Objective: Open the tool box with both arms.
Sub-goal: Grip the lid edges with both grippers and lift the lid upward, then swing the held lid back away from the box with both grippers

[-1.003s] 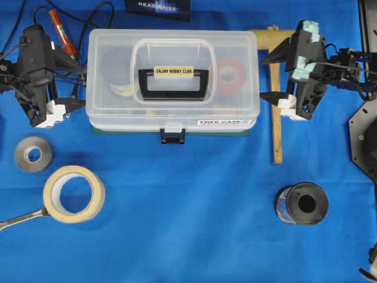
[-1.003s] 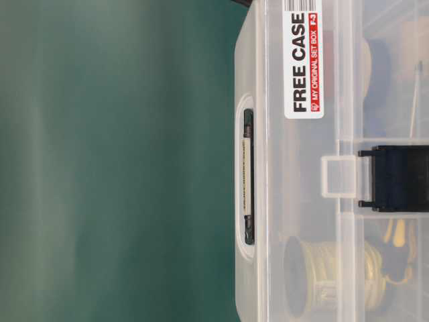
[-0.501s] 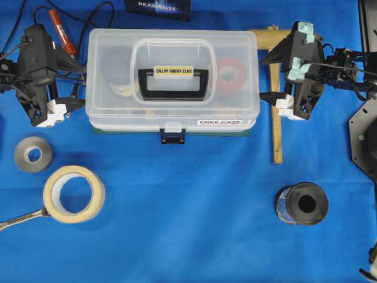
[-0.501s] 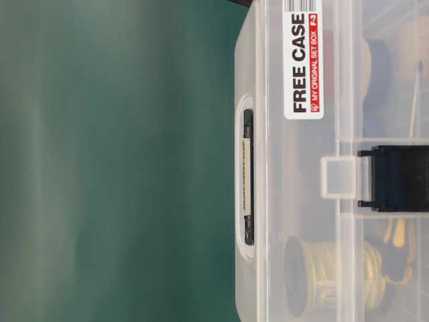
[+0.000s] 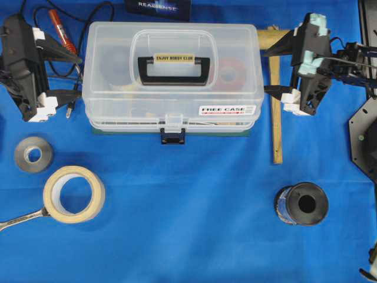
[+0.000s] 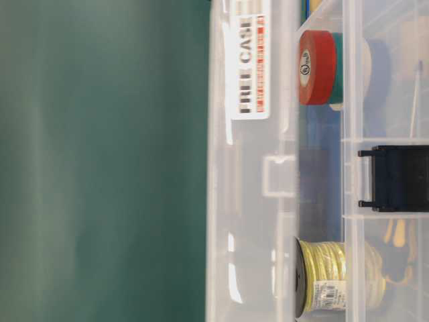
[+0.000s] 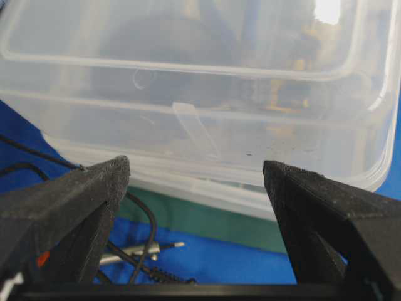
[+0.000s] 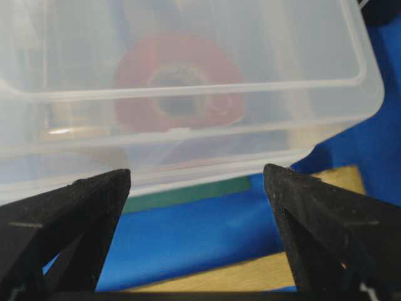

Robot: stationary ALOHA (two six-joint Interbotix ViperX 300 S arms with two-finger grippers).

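The tool box sits with its lid lifted; the left hand at nine o'clock and right hand at three o'clock both spread apart, gripping nothing.

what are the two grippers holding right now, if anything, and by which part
Nothing is clamped: the left gripper and right gripper both stand open beside the ends of the tool box, whose lid is raised.

Count across the bench
One tool box is seen, two grippers, three tape rolls, one wooden square, one wrench.
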